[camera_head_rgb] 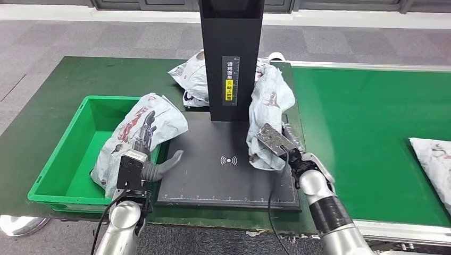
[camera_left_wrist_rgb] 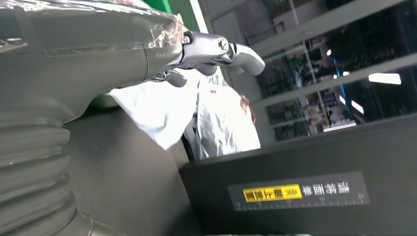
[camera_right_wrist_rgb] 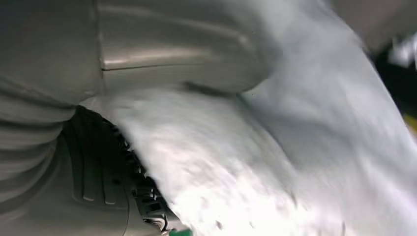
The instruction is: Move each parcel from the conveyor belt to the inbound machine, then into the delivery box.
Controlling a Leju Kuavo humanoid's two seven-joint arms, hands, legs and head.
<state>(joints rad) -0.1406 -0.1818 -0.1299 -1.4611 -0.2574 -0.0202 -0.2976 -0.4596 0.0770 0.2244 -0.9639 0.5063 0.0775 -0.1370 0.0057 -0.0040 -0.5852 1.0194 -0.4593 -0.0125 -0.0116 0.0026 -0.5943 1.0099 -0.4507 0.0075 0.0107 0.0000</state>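
The left hand (camera_head_rgb: 148,142) is closest to us. Its dark fingers (camera_head_rgb: 144,127) lie on a crinkly white parcel (camera_head_rgb: 139,139), with the thick grey thumb (camera_head_rgb: 169,161) sticking out to the side over the black pad. This parcel leans over the right edge of the green delivery box (camera_head_rgb: 64,159) – part of it is inside the box and part hangs over the rim by the hand.

The right hand (camera_head_rgb: 272,146) is pressed into a second white parcel (camera_head_rgb: 270,103). Up close, the bag fills the space between thumb and fingers, but the hand is not gripping it. This parcel stands tall on the right side of the black inbound machine pad (camera_head_rgb: 213,170), just in front of the hand.

Past both hands the machine's black post (camera_head_rgb: 231,58) rises up, with a yellow label on it. Behind the post lies a third white parcel (camera_head_rgb: 190,78) on the dark green table (camera_head_rgb: 48,101).

Far out to the right of the right hand, one more parcel (camera_head_rgb: 433,159) rests on the bright green conveyor belt (camera_head_rgb: 361,111) – well apart from the hand.
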